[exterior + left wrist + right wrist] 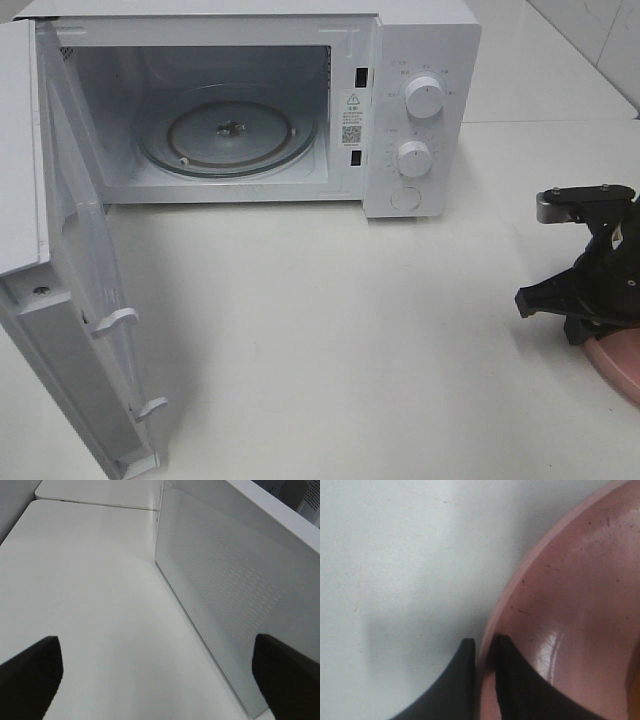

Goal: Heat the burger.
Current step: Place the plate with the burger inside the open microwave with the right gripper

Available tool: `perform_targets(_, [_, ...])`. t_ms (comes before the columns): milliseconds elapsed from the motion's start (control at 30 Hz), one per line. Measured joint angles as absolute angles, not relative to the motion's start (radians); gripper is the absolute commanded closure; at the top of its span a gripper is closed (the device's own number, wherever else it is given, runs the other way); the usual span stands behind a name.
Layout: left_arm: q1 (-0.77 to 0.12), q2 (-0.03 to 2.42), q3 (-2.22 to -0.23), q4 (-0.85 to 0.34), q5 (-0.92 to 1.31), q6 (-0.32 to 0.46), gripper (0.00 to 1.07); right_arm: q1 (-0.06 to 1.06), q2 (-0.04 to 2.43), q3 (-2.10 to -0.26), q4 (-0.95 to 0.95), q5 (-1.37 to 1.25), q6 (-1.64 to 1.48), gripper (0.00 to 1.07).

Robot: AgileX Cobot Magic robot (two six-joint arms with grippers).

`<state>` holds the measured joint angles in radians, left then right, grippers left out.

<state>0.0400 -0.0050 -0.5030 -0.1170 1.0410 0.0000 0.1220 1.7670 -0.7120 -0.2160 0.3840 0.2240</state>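
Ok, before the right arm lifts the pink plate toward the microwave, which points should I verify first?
1. Door of the white microwave oven swung wide open: ok.
2. Round glass turntable bare: ok.
3. Right end effector closed on the rim of the pink round plate, one finger on each side: ok.
4. Burger sitting on that plate: cannot tell, it is out of view.
5. Left end effector open, holding nothing: ok.
6. White table between plate and oven free of obstacles: ok.
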Motion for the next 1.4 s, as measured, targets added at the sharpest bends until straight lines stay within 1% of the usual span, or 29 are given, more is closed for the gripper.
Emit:
perform_targets(200, [0.040, -0.005, -0.503, -0.117, 1.041, 0.000, 0.09, 0.137, 1.764, -0.712, -0.228, 0.393, 0.234, 1.07])
perform_targets(367, [0.040, -0.005, -0.503, -0.117, 1.041, 0.000, 0.09, 0.161, 1.762, -0.712, -0.273, 0.412, 0.270, 1.07])
perform_targets(533, [0.040, -0.005, -0.503, -0.117, 1.041, 0.000, 0.09, 0.215, 1.762, -0.712, -0.398, 0.467, 0.404, 1.07])
perform_targets(667, [0.040, -0.005, -0.503, -0.117, 1.041, 0.000, 0.09, 0.244, 1.762, -0.711, -0.452, 0.500, 0.465, 1.07])
perform_targets(767, [0.040, -0.005, -0.503, -0.117, 1.041, 0.000, 0.09, 0.288, 1.765, -0.708, -0.515, 0.552, 0.528, 1.07])
perform_targets(967, [0.040, -0.005, -0.503, -0.117, 1.041, 0.000, 0.09, 0.336, 1.754, -0.703, -0.548, 0.605, 0.577, 1.07])
perform_targets(1400, [0.040, -0.005, -0.503, -0.117, 1.041, 0.000, 0.09, 0.446, 1.598, -0.701, -0.579, 0.765, 0.606, 1.07])
